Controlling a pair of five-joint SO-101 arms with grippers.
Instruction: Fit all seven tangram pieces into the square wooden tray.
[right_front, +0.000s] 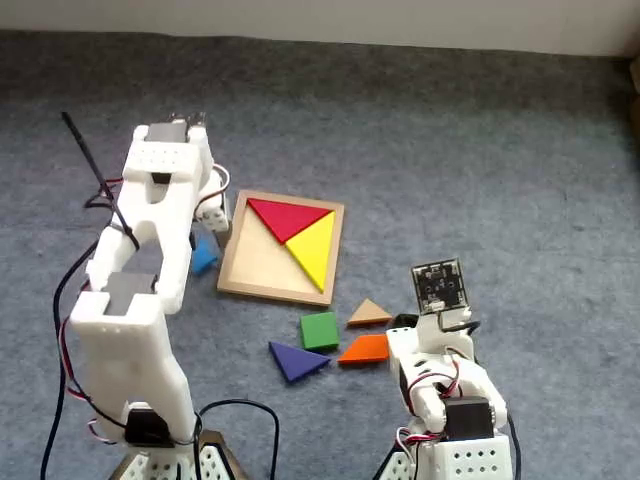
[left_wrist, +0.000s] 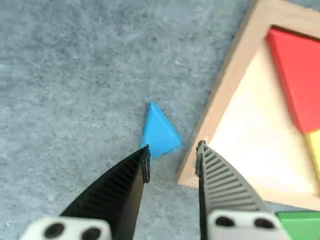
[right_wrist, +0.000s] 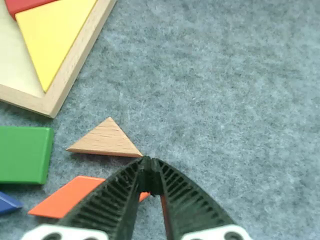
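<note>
High view: the square wooden tray (right_front: 232, 272) lies on fuzzy grey carpet (right_front: 480, 150) and holds 2 smooth pieces, a red triangle (right_front: 285, 216) and a yellow triangle (right_front: 314, 250). A blue piece (right_front: 204, 257) sits just outside the tray. A green square (right_front: 319, 330), tan triangle (right_front: 369, 313), orange piece (right_front: 365, 348) and purple triangle (right_front: 297, 360) lie near it.

Left wrist view: the left gripper (left_wrist: 172, 152) has its ribbed black fingers apart, over the blue piece and the tray's corner.

Right wrist view: the right gripper (right_wrist: 151, 167) has its tips pressed together, empty, beside the tan triangle.
</note>
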